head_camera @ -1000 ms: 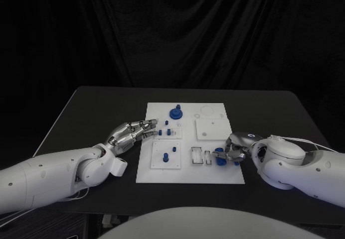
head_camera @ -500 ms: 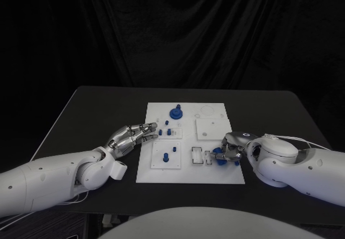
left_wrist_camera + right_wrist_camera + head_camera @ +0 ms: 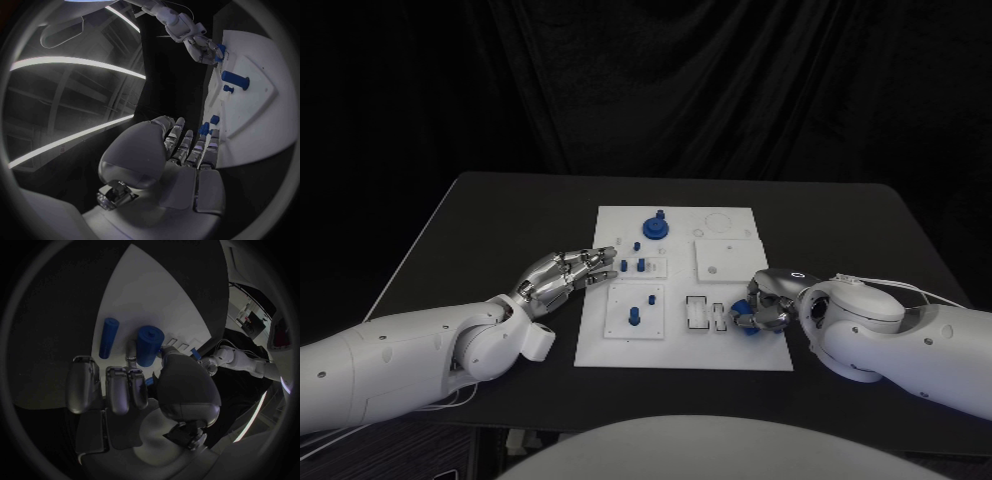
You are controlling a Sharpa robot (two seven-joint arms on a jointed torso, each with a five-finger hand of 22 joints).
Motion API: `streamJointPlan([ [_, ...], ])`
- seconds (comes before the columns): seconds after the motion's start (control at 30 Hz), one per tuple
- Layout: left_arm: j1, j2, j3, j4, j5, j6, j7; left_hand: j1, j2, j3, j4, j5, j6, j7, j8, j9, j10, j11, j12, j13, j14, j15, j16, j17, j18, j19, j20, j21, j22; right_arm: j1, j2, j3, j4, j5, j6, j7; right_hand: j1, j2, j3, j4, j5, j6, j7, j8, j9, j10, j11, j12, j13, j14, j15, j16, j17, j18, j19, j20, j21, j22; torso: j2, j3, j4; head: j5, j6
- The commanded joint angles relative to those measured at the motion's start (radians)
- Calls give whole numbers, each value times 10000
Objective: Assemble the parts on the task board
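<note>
Right wrist view shows you the right hand (image 3: 134, 390) pinching a short blue cylinder part (image 3: 149, 345); left hand (image 3: 564, 275) spread, holding nothing

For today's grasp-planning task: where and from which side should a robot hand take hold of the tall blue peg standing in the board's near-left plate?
Grip the tall blue peg on its upright stem, from above; it stands clear above the near-left plate on the task board.

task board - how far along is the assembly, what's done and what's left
Partly done, it seems. On the task board a large blue knob stands at the far end and a blue peg stands upright in the near-left plate. In hand: the right hand holds a blue cylinder, with a second one lying beside it. Left: small blue pieces near the left hand, which holds nothing.
</note>
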Motion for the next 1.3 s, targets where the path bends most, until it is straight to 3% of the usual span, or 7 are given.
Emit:
streamJointPlan([
  [0.03, -19, -9, 7, 42, 48, 63, 790, -34, 0, 54, 13, 43, 14, 57, 50, 11, -14, 88, -18, 1, -1, 52, 42, 13, -10, 6, 3, -10, 17, -53, -87, -20, 115, 695, -1039, 297, 126, -6, 340, -200, 476, -590, -508, 190, 222, 1050, -103, 27, 2634, 931, -77, 44, 2179, 57, 174, -89, 36, 1945, -2, -8, 12, 20, -2],
  [0.17, -20, -27, 7, 47, 48, 45, 785, -35, -3, 60, 10, 44, 27, 59, 54, 14, -7, 90, -3, 3, 7, 52, 52, 15, -9, 13, 3, -8, 25, -50, -226, -5, 359, 1455, -1775, 588, 2, -95, 645, -181, 1482, -684, -535, 376, 388, 1050, -135, 27, 2634, 960, -112, 124, 2272, 30, 230, -127, 166, 1980, 0, 0, -2, 37, -2],
  [0.27, -21, -26, 7, 41, 48, 42, 776, -35, -3, 60, 10, 44, 27, 59, 54, 14, -7, 90, -3, 3, 7, 52, 52, 15, -9, 13, 3, -8, 25, -48, -257, 3, 500, 1734, -1955, 712, -204, -94, 717, -162, 1545, -665, -537, 449, 440, 1050, -144, 27, 2634, 995, -119, 235, 2402, -2, 289, -136, 306, 2021, 5, 1, -6, 20, -2],
  [0.33, -21, -17, 7, 38, 48, 42, 770, -35, -3, 60, 10, 44, 27, 59, 54, 14, -7, 90, -3, 3, 7, 52, 52, 15, -9, 13, 3, -8, 25, -48, -244, 5, 561, 1832, -1921, 733, -821, -21, 595, -169, 368, -585, -558, 512, 474, 1050, -152, 27, 2634, 1003, -118, 259, 2430, -17, 318, -138, 377, 2039, 9, 2, -8, 15, -2],
  [0.43, -21, -3, 7, 32, 48, 48, 766, -37, -7, 67, 9, 44, 38, 61, 58, 16, -1, 93, 8, 5, 10, 52, 55, 16, -9, 21, 3, -5, 33, -49, -186, 5, 600, 1909, -1794, 716, -1069, 9, 580, -158, -236, -555, -569, 534, 488, 1050, -158, 27, 2634, 1001, -128, 251, 2420, -13, 313, -145, 372, 2034, 15, 3, -2, -6, -2],
  [1.0, -21, 51, 7, -25, 48, 89, 737, -42, -10, 82, 7, 44, 35, 65, 60, 16, 2, 99, 8, 6, 9, 50, 53, 16, -9, 24, 4, -2, 29, -69, 421, -1, 230, 1999, -1451, 597, -1770, 290, 546, -142, -2232, -523, -557, 541, 523, 1050, -148, 27, 2634, 969, -120, 146, 2299, 17, 250, -140, 252, 1992, 1, -13, -4, -8, -2],
  [1.3, -23, 100, 7, -85, 48, 118, 730, -42, -10, 82, 7, 44, 35, 65, 60, 16, 2, 99, 8, 6, 9, 50, 53, 16, -9, 24, 4, -2, 29, -87, 657, 1, 171, 2000, -1571, 700, -1853, 382, 543, -134, -2578, -523, -547, 532, 527, 1050, -136, 27, 2634, 952, -110, 89, 2235, 45, 200, -129, 131, 1954, -5, -18, 24, -39, -2],
])
